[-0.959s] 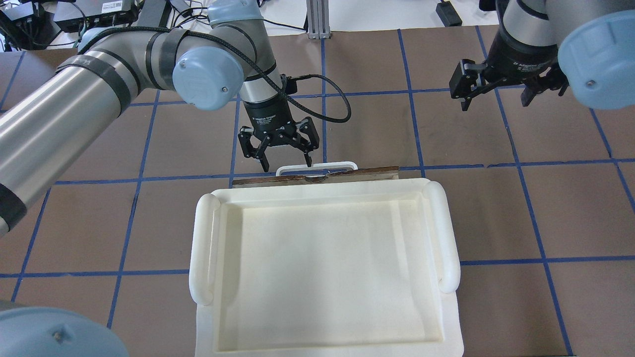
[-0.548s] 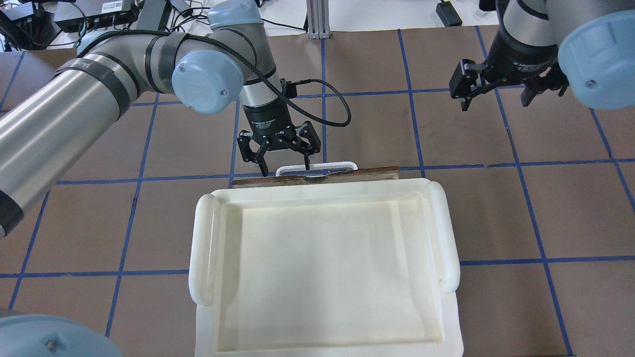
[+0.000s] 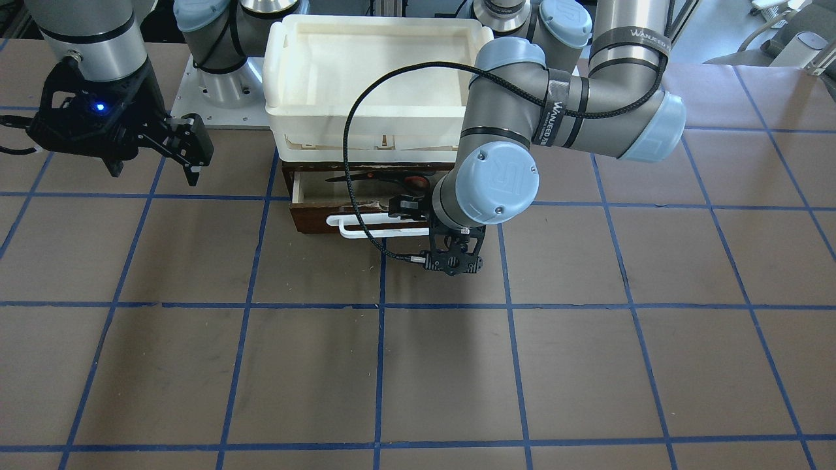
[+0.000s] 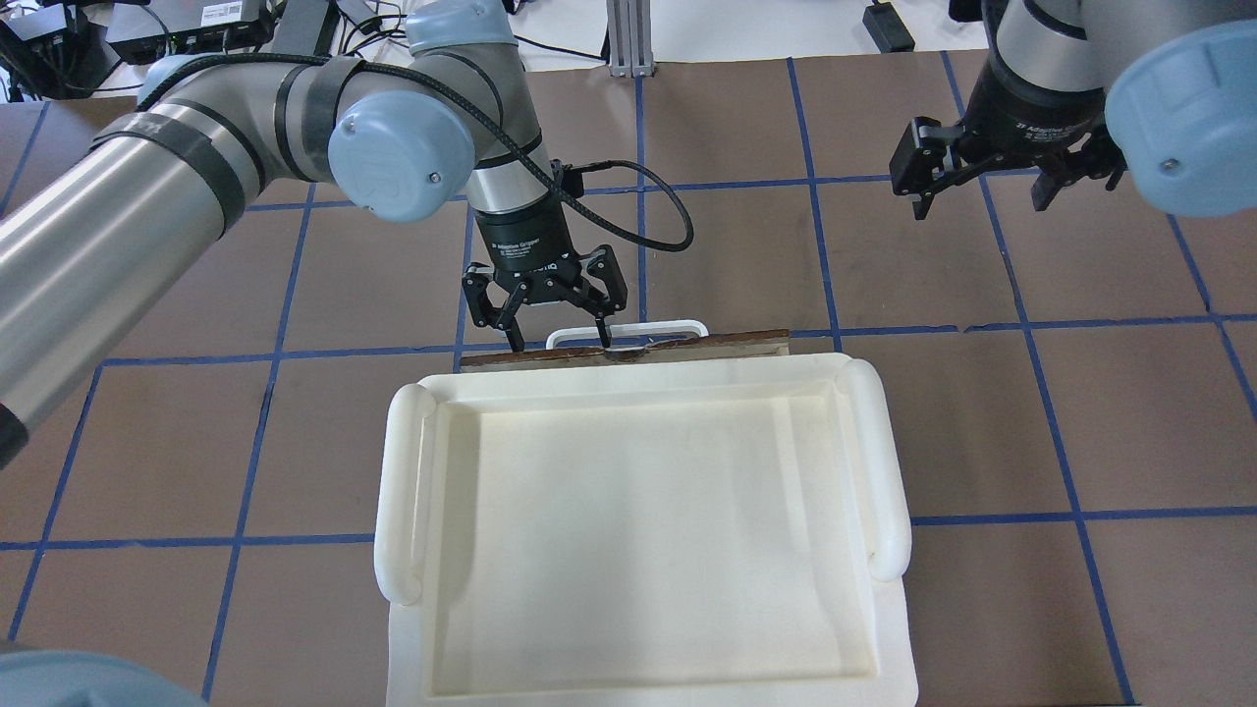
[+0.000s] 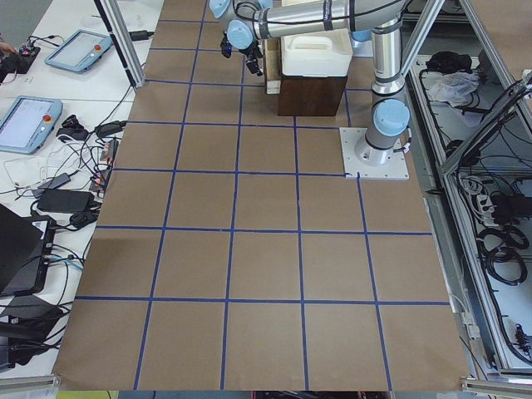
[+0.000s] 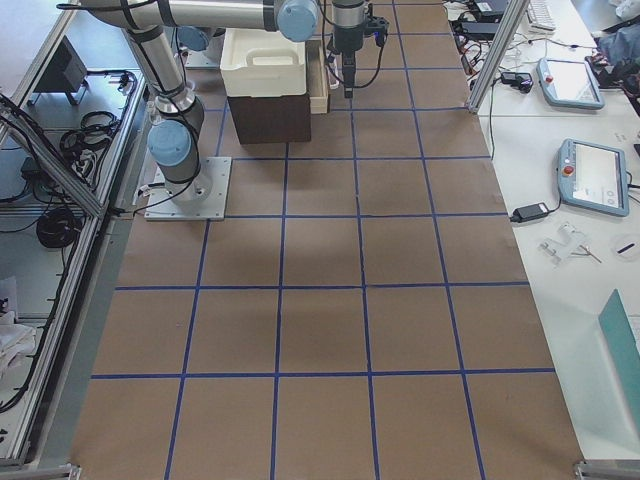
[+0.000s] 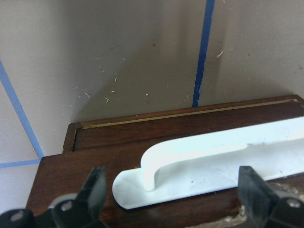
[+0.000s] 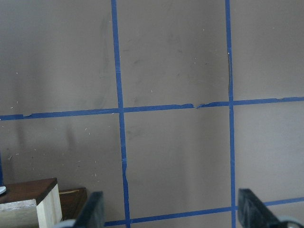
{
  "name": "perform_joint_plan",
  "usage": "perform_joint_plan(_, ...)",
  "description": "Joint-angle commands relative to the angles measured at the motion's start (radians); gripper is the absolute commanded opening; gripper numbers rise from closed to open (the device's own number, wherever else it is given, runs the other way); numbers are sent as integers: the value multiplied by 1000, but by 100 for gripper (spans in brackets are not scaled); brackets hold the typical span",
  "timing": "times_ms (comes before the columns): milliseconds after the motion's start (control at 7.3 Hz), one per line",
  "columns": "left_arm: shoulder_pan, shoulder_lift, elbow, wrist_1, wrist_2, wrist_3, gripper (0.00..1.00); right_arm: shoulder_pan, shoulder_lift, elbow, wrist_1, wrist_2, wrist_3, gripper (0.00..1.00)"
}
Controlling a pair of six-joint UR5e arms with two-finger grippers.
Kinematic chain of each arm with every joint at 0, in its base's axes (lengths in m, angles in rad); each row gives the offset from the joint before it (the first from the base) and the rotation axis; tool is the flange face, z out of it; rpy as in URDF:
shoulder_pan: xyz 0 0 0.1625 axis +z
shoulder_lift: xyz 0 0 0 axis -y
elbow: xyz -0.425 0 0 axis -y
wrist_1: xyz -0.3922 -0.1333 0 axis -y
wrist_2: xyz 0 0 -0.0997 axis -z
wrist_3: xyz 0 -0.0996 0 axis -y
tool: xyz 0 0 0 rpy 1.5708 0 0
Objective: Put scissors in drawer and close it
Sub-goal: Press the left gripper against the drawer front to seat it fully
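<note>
Labelled "Adaptive Gripper", the left gripper (image 4: 560,343) hangs spread and empty over the dark wooden drawer (image 3: 313,222) and its white handle (image 3: 366,230). The grey-orange scissors (image 3: 408,181) are partly hidden. The right gripper (image 4: 982,194) is also spread and empty.

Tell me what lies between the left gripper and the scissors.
The drawer front and its white handle separate the left gripper from the scissors, in the front-facing view.

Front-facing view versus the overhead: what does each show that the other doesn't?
Front-facing only: the scissors lying inside the open drawer, on its pale floor. Overhead only: the left pincer seen open, its fingers straddling one end of the white handle; the drawer's inside is hidden under the white tray. Both: handle, tray, and both arms.
</note>
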Motion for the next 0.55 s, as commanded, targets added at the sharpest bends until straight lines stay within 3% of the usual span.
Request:
perform_joint_plan(0,0,19,-2,-34,0,0,100,0,0,0,1,0,0,100)
perform_joint_plan(411,0,36,-46,-35,2,3,100,0,0,0,1,-2,0,100)
